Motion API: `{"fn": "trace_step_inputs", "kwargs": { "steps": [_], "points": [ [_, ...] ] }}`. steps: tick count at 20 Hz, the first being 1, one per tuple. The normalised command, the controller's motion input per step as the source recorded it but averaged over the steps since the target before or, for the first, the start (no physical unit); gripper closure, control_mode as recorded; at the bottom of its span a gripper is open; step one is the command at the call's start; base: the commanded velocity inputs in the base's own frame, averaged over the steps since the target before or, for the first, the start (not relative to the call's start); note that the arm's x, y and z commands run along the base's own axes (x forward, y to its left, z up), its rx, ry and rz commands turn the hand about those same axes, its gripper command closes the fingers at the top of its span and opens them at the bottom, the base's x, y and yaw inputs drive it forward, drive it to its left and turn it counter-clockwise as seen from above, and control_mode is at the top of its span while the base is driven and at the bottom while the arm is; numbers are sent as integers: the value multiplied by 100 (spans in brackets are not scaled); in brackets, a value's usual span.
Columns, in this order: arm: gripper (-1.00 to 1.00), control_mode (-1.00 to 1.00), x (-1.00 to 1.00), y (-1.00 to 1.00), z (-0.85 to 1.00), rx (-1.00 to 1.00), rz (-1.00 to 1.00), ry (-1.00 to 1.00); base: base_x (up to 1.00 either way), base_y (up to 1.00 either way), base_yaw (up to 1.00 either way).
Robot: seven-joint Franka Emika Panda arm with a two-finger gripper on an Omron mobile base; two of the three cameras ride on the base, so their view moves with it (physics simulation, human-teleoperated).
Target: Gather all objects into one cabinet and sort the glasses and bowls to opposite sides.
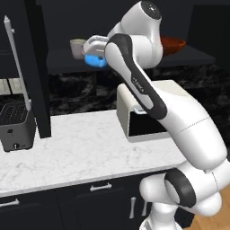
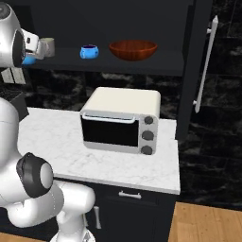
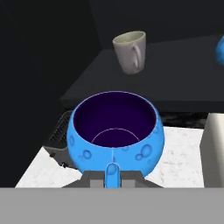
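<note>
My gripper (image 3: 113, 174) is shut on the handle of a small bright blue mug (image 3: 114, 131) with a dark inside, held upright in the air just in front of the black cabinet's shelf (image 3: 175, 74). The off-white mug (image 3: 130, 51) stands on that shelf beyond the blue mug, toward the left end. In the left base view the gripper (image 1: 96, 54) holds the blue mug (image 1: 95, 61) beside the off-white mug (image 1: 77, 47). A second blue mug (image 2: 89, 51) and the wide reddish-brown bowl (image 2: 133, 49) sit further right on the shelf. Both cabinet doors stand open.
A white toaster oven (image 2: 120, 120) sits on the marble counter (image 1: 81, 143) under the shelf. A dark toaster (image 1: 15, 125) stands at the counter's left. The open left door (image 1: 38, 67) and right door (image 2: 201, 66) with its silver bar handle flank the shelf.
</note>
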Motion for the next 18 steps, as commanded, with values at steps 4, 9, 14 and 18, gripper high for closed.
{"fn": "trace_step_inputs", "kwargs": {
  "steps": [4, 9, 14, 18],
  "points": [
    [100, -100, 25, 4, -11, -1, 1, 0, 0, 0, 0],
    [100, -100, 13, 29, -17, -1, 5, 0, 0, 0, 0],
    [100, -100, 18, 25, -7, -1, 6, -6, 0, 0, 0],
    [100, -100, 23, 17, 0, 0, 0, -12, 0, 0, 0]
  ]
}}
